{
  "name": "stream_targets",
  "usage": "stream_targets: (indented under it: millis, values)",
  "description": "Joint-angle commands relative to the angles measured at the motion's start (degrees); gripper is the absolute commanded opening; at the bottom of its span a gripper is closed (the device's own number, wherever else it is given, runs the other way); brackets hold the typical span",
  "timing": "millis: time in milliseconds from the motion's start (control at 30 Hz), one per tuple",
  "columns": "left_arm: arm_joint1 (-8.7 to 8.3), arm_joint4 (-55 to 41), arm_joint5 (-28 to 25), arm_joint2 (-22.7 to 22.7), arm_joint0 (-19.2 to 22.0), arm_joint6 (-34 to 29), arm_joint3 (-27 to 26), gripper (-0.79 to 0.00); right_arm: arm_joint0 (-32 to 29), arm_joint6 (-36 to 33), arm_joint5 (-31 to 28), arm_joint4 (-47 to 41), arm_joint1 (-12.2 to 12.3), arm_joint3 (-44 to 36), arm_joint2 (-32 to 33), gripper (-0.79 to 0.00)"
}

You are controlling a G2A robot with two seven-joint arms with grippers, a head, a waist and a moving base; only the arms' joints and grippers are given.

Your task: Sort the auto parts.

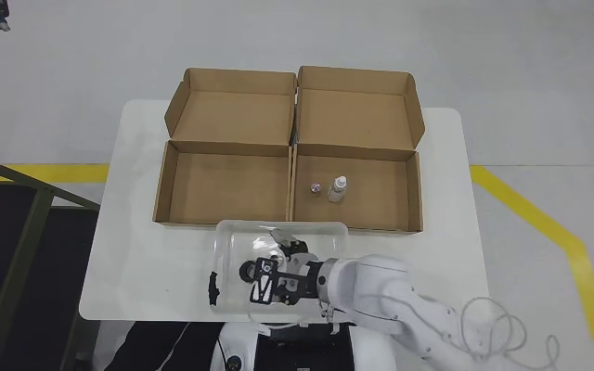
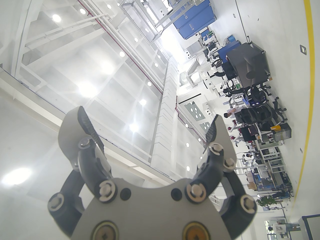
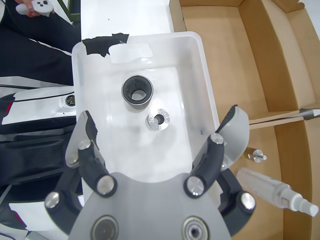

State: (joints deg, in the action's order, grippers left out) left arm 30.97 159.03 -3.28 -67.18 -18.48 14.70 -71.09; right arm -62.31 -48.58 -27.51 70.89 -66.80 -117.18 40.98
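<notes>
The bin (image 3: 207,81) is clear glossy plastic, patched with torn matt black tape (image 3: 105,43). In it a sleeve (image 3: 137,82) looks matt black with a thin metal rim, and a ring (image 3: 165,121) is bright machined metal. The boxes (image 3: 217,58) are plain brown cardboard, dull and fibrous. The bottle (image 3: 265,183) is clear plastic. The right fingers (image 3: 90,127) carry ribbed black pads on smooth grey shells. The counter (image 3: 125,6) is smooth and white.
</notes>
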Motion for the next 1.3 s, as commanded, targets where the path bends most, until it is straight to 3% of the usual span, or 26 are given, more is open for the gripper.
stream_targets:
  millis: [0,367,933,1067,1167,1267]
  values:
    - [0.0,0.0,0.0,0.0,0.0,0.0,0.0,0.0,0.72,-0.37,0.05,-0.06,-0.31,1.28,-0.72,0.0]
    - [0.0,0.0,0.0,0.0,0.0,0.0,0.0,0.0,3.88,-1.37,0.41,-0.19,-1.98,8.43,-3.76,0.0]
    - [0.0,0.0,0.0,0.0,0.0,0.0,0.0,0.0,6.87,-1.78,0.25,-0.92,-3.81,16.73,-5.34,-0.163]
    - [0.0,0.0,0.0,0.0,0.0,0.0,0.0,0.0,7.48,-1.54,0.19,-1.34,-4.27,18.32,-5.67,-0.222]
    - [0.0,0.0,0.0,0.0,0.0,0.0,0.0,0.0,7.72,-1.3,0.4,-1.6,-4.6,19.15,-5.95,-0.385]
    - [0.0,0.0,0.0,0.0,0.0,0.0,0.0,0.0,7.86,-1.13,0.46,-1.72,-4.87,19.63,-6.15,-0.431]
